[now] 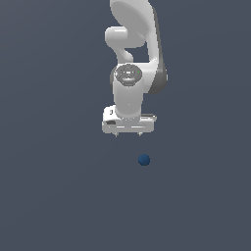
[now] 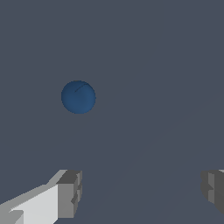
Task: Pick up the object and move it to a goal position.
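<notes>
A glossy white robot arm (image 1: pixel 131 59) of rounded segments — a dark grey strip down one side, a grey round joint cap (image 1: pixel 128 74) — ends in a white, boxy two-fingered gripper (image 1: pixel 128 134) with grey fingertip pads (image 2: pixel 69 194).

A smooth, matt dark blue sphere (image 1: pixel 143 160) (image 2: pixel 78 97) with one faint line on its surface. The arm (image 1: pixel 132 59) has a glossy white, plastic-looking shell. The gripper (image 1: pixel 128 133) fingertips (image 2: pixel 69 194) look matt grey. The ground (image 1: pixel 49 196) is flat, matt slate grey.
</notes>
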You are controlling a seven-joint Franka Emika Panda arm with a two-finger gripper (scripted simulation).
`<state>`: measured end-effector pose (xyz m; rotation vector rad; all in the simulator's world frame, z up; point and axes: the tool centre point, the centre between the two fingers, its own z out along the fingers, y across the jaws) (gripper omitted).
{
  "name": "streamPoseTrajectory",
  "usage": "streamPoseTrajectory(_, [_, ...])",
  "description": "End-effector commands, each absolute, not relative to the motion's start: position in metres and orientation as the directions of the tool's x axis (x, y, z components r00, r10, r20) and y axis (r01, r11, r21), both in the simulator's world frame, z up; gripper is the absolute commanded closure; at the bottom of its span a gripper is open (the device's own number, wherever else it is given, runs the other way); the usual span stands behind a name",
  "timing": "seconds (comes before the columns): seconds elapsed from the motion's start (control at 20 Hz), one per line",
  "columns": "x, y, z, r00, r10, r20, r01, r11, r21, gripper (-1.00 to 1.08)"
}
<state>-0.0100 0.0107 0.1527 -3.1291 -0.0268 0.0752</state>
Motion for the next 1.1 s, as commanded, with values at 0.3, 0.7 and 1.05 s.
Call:
streamPoseTrajectory(0.3, [-0.008, 0.033, 0.151, 0.998, 0.031, -0.052, 0.03, -0.999, -0.02, -0.92])
streamPoseTrajectory(0.7, [-0.008, 0.042, 0.151, 0.998, 0.039, -0.054, 0.037, -0.999, -0.024, -0.92])
streamPoseTrajectory(1.05, [0.0, 0.047, 0.144, 0.999, -0.015, -0.05, -0.016, -1.0, -0.021, -0.92])
